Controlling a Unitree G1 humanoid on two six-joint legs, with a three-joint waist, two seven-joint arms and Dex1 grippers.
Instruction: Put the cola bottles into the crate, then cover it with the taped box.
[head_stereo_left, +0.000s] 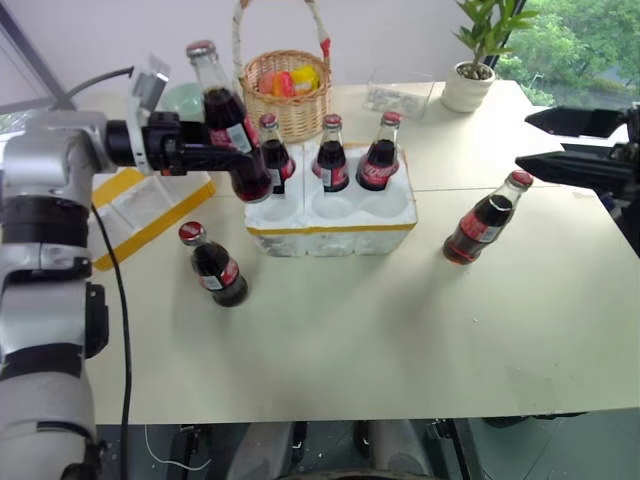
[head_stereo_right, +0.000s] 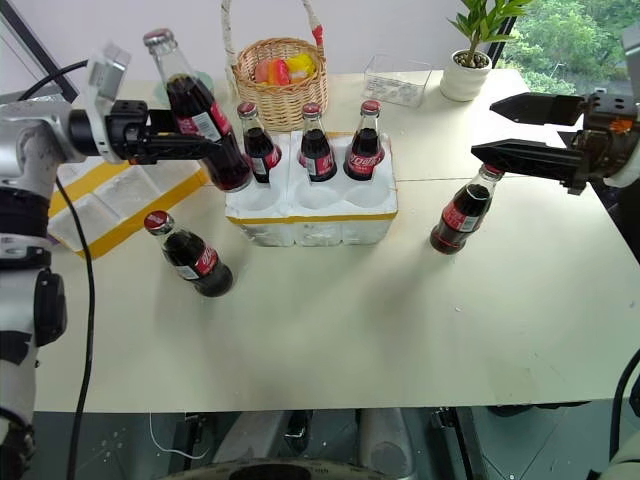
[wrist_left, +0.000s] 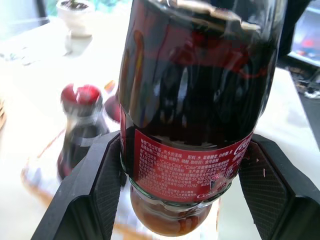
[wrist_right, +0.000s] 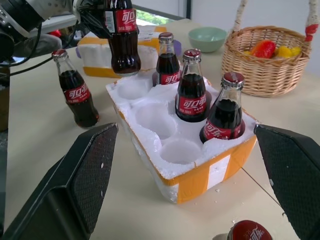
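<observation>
The bottle (wrist_left: 195, 125) in my left gripper (head_stereo_left: 215, 155) sits close up, my two black fingers (wrist_left: 90, 190) pinching it at the label. I'm loading the crate (head_stereo_right: 310, 205): three bottles stand in its back sockets, three front sockets empty. Next I should lower this one upright into the near-left socket. My left arm reaches level across toward the crate. My right gripper (head_stereo_right: 525, 130) hovers spread wide above another bottle (head_stereo_right: 462, 210); one more stands beside the taped box (head_stereo_right: 100, 205).
</observation>
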